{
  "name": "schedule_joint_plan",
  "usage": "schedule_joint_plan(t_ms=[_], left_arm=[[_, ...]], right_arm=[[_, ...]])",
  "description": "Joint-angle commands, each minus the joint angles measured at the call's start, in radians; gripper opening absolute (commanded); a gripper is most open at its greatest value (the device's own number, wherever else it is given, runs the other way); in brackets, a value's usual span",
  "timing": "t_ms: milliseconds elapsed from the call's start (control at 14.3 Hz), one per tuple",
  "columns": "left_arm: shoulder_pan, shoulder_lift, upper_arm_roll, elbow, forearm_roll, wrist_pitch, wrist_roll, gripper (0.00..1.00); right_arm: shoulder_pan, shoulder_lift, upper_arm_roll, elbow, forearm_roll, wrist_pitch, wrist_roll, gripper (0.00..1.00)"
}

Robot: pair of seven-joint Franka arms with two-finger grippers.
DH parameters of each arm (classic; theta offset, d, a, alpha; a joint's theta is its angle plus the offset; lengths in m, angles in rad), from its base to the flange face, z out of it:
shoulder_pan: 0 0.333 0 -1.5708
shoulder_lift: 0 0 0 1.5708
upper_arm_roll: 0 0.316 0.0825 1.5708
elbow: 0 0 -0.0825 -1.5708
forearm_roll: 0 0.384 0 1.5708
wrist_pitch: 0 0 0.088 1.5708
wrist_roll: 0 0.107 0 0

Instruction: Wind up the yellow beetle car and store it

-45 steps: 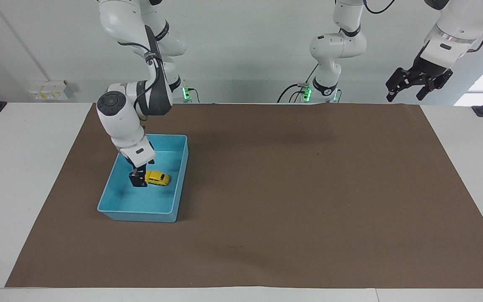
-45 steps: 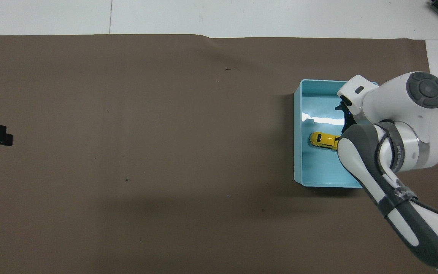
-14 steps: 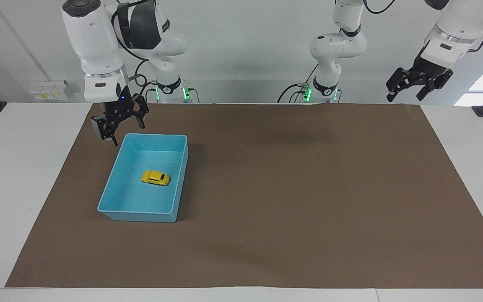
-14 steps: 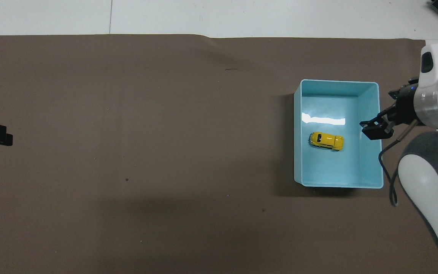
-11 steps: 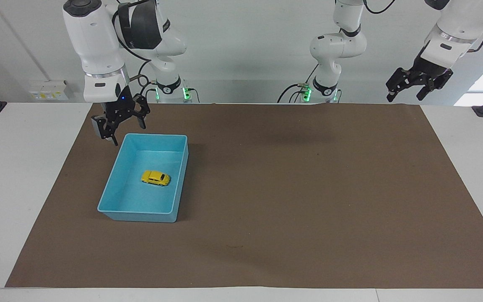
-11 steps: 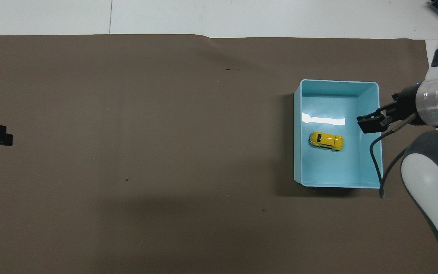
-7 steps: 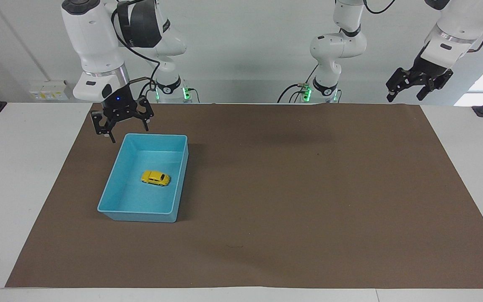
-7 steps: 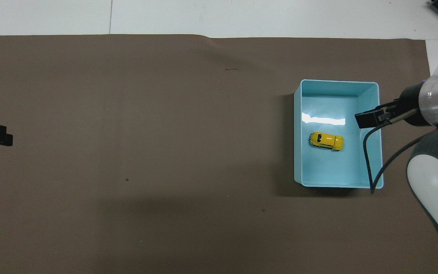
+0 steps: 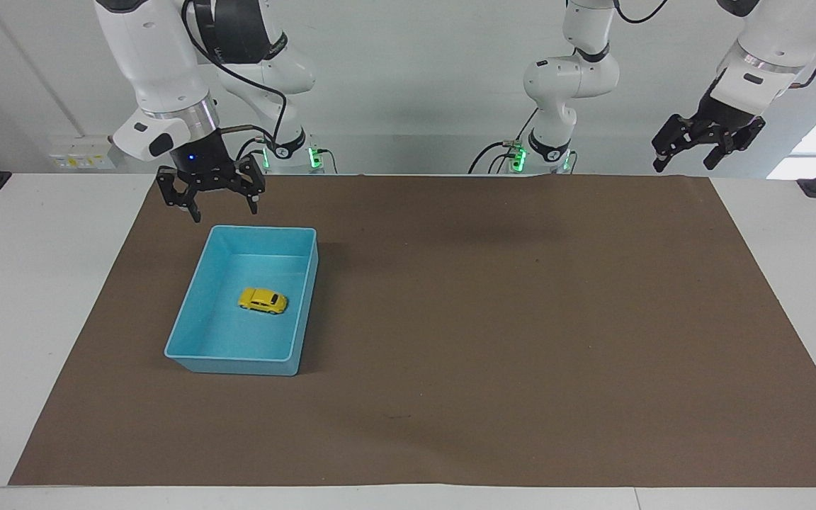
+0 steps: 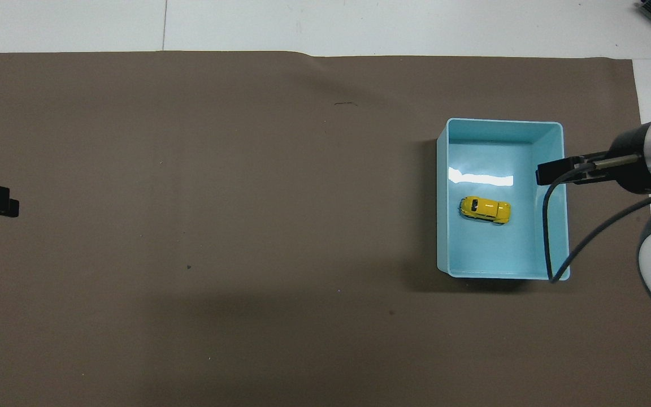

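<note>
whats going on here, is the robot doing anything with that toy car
Nothing is held right now. The yellow beetle car sits inside the light blue bin. The right gripper hangs open high above the bin. The left gripper waits open, raised at its own end of the table.

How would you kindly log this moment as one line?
yellow beetle car: in light blue bin | right pincer: open, raised high over bin | left pincer: open, waiting

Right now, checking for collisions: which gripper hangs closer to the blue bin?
The right gripper, open, raised over the light blue bin; the left gripper waits at the table's other end.
</note>
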Motion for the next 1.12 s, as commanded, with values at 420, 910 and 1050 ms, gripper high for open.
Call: schedule_joint_plan(t_ms=[420,910,1050], left_arm=[[0.016,-0.004,-0.008,0.013,-0.013,-0.022,0.011,1.00],[0.016,-0.004,-0.008,0.013,-0.013,-0.022,0.011,1.00],[0.016,-0.004,-0.008,0.012,-0.013,-0.022,0.011,1.00]], right_arm=[[0.009,0.015,-0.015,0.047,0.022,-0.045,0.019,1.00],[0.043,0.015,-0.003,0.053,0.025,-0.047,0.025,1.00],[0.041,0.013,-0.015,0.053,0.024,-0.051,0.024,1.00]])
